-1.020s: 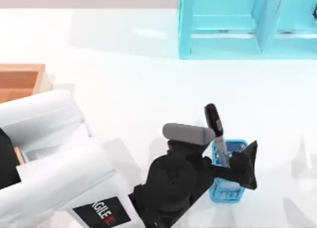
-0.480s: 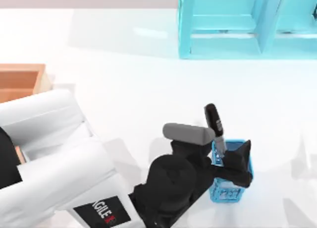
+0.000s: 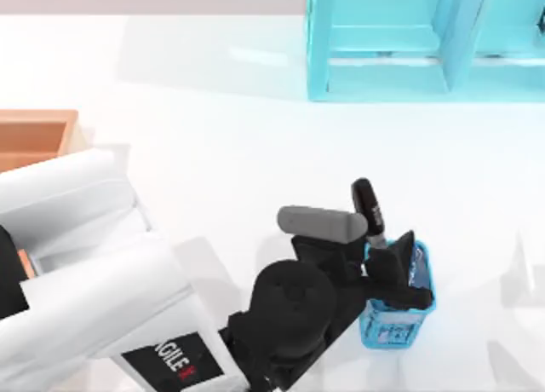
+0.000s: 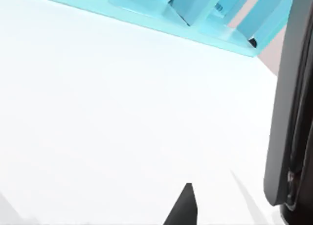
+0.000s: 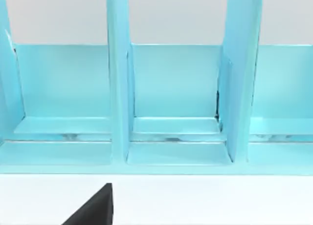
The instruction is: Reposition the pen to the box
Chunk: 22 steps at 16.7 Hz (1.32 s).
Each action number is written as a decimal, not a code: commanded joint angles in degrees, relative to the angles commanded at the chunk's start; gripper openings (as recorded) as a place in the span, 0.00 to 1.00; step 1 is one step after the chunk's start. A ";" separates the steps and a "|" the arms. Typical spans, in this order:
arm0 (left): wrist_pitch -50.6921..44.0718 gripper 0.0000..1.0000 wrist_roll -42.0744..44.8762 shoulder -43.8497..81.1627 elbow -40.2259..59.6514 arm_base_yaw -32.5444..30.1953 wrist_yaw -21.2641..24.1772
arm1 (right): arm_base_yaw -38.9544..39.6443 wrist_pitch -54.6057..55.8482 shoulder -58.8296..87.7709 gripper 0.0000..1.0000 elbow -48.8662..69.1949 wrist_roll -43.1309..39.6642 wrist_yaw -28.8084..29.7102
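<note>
"AGILE" lettering on left arm (image 3: 174, 358) casing.

The left arm (image 3: 94, 273) has boxy white shells and a black panel with white "AGILE" lettering and a red mark. Behind the left pincer (image 3: 393, 268) sit a rounded black wrist and a grey cylinder; its fingers are matte black wedges.

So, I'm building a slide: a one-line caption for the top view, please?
Left pincer closing around the pen standing in the blue basket, box at the table's left edge.
</note>
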 joint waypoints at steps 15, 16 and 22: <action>-10.59 0.00 1.56 -13.08 -2.27 7.69 5.09 | 0.00 0.00 0.00 1.00 0.00 0.00 0.00; -14.05 0.00 1.69 -16.06 -3.22 8.56 6.59 | 0.00 0.00 0.00 1.00 0.00 0.00 0.00; -32.29 0.00 2.77 -42.36 -6.52 16.08 12.23 | 0.00 0.00 0.00 1.00 0.00 0.00 0.00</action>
